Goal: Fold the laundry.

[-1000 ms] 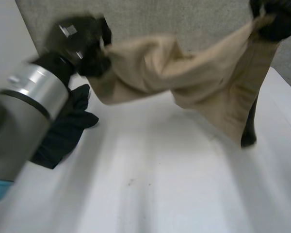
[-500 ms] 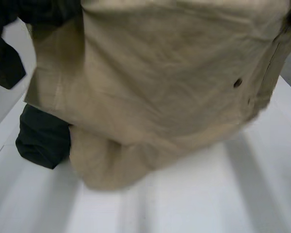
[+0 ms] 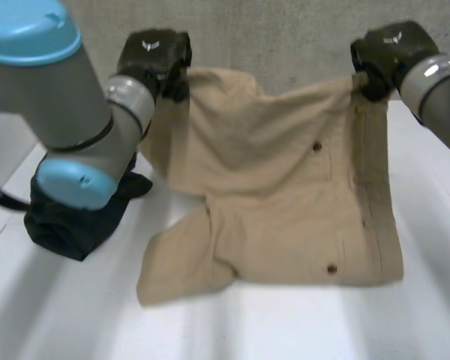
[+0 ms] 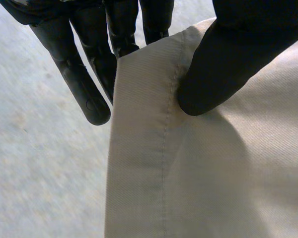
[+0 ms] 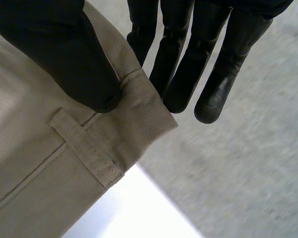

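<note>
Tan trousers or shorts [image 3: 285,195] hang by their far edge between my two hands, with the lower part lying spread on the white table [image 3: 300,322]. My left hand [image 3: 156,58] pinches the far left corner; its thumb [image 4: 228,64] presses the hemmed cloth [image 4: 198,168] against its fingers [image 4: 84,74]. At the far right corner my right hand [image 3: 386,56] does the same, its thumb [image 5: 64,54] clamping the waistband with a belt loop [image 5: 87,146] against its fingers [image 5: 188,54].
A dark crumpled garment [image 3: 67,217] lies on the table at the left, partly behind my left arm [image 3: 67,112]. A grey wall [image 3: 285,37] stands just behind the table's far edge.
The tan garment was swung up close to the camera half a second ago and has come down, now spread over the table. Both hands kept their hold and sit lower at the far edge.
</note>
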`<move>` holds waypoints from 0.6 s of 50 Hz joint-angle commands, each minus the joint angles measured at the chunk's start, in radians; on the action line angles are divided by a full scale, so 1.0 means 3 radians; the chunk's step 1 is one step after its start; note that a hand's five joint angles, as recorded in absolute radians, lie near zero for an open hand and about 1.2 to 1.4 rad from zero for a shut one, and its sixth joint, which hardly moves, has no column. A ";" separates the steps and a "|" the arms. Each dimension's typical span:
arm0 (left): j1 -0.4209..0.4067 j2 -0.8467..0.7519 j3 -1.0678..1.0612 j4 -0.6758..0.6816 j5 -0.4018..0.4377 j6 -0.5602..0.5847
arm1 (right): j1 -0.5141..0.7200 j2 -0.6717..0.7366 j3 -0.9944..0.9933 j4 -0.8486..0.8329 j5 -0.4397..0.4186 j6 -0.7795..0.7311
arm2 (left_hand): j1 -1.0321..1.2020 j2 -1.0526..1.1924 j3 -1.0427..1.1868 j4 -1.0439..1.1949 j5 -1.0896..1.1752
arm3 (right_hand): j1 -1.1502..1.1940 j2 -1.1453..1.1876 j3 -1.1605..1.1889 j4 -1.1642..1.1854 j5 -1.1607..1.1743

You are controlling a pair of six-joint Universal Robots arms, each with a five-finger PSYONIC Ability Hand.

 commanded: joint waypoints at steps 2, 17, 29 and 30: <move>-0.0006 -0.0387 0.1436 0.0023 -0.0361 0.0036 | 0.0166 0.0200 -0.0667 -0.1208 0.0166 0.0394 | 0.0921 0.0662 0.0680 0.0658 0.0851 | 0.1413 0.0742 0.0710 0.0687 0.0823; -0.0058 0.0052 0.0487 0.0478 -0.0381 -0.0092 | 0.0151 -0.0261 0.0038 -0.1527 0.0248 0.0640 | 0.0921 0.0662 0.0680 0.0658 0.0851 | 0.1413 0.0742 0.0710 0.0687 0.0823; 0.0035 -0.0009 -0.1364 0.0954 -0.0320 -0.0046 | 0.0131 0.0076 0.1224 -0.0898 -0.0003 0.0063 | 0.0921 0.0662 0.0680 0.0658 0.0851 | 0.1413 0.0742 0.0710 0.0687 0.0823; 0.0030 -0.0049 -0.1522 0.0974 -0.0315 -0.0025 | 0.0131 0.0122 0.1351 -0.0858 -0.0008 -0.0039 | 0.0921 0.0662 0.0680 0.0658 0.0851 | 0.1413 0.0742 0.0710 0.0687 0.0823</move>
